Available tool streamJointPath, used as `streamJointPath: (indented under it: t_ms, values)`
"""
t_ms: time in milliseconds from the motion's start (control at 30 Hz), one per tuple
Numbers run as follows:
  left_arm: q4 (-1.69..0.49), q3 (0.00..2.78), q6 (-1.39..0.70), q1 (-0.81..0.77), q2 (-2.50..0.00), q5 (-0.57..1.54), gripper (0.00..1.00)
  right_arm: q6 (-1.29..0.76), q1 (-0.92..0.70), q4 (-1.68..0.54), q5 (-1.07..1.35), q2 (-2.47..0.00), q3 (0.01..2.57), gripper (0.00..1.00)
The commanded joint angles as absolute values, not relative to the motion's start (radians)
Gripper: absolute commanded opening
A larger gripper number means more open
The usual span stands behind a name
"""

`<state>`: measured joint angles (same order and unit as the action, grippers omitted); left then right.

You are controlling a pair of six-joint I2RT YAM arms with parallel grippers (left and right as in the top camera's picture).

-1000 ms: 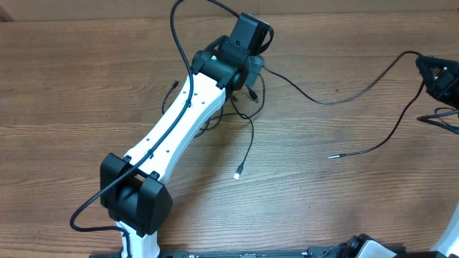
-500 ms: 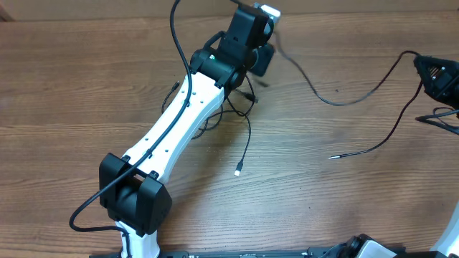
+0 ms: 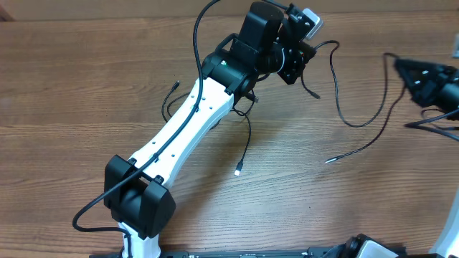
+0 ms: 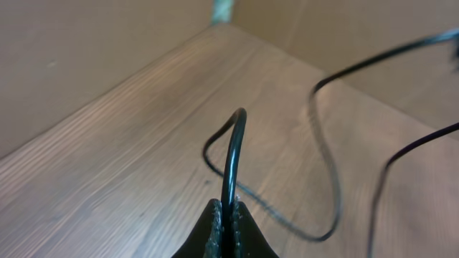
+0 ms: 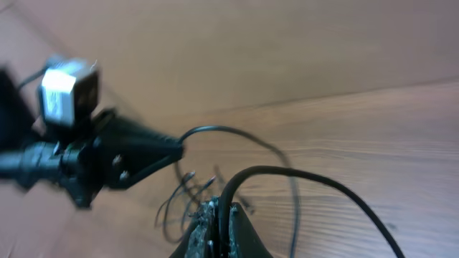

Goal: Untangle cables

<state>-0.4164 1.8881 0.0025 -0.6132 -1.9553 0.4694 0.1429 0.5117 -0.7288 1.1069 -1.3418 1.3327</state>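
Note:
Thin black cables lie on the wooden table. My left gripper is lifted at the back centre and is shut on one cable. That cable sags in a loop across to my right gripper, which is also shut on it. The same cable's free end runs from the right gripper's side down to a silvery tip hanging above the table. A second cable with a pale plug end trails out of a small tangle under the left arm.
The white left arm lies diagonally over the table's middle and hides part of the tangle. Its own thick black wire arcs above it. A loose plug end shows left of the arm. The right arm's base wires sit at the right edge.
The left gripper has risen and swung right with its cable. The right gripper has moved a little left, so the cable between them hangs in a deeper loop.

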Motion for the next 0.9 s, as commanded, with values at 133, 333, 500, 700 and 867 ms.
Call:
streamJointPath:
  t_ms: [133, 333, 500, 700, 867]
  values:
    - [-0.391, 1.911, 0.024, -0.575, -1.957, 0.756, 0.04, 0.395, 0.357, -0.765, 1.179, -1.340, 1.348, 0.04]
    - [-0.393, 1.911, 0.068, -0.569, -1.957, 1.027, 0.04, 0.390, 0.310, -0.765, 1.074, -1.345, 1.348, 0.04]
    - [-0.447, 1.911, 0.068, -0.568, -1.957, 0.956, 0.04, 0.319, 0.309, -0.749, 1.040, -1.358, 1.348, 0.04]
    - [-0.457, 1.911, 0.113, -0.570, -1.957, 1.018, 0.04, 0.330, 0.308, -0.746, 1.040, -1.385, 1.348, 0.04]
    - [-0.464, 1.911, 0.120, -0.570, -1.957, 1.021, 0.04, 0.440, 0.304, -0.753, 1.045, -1.404, 1.348, 0.04]
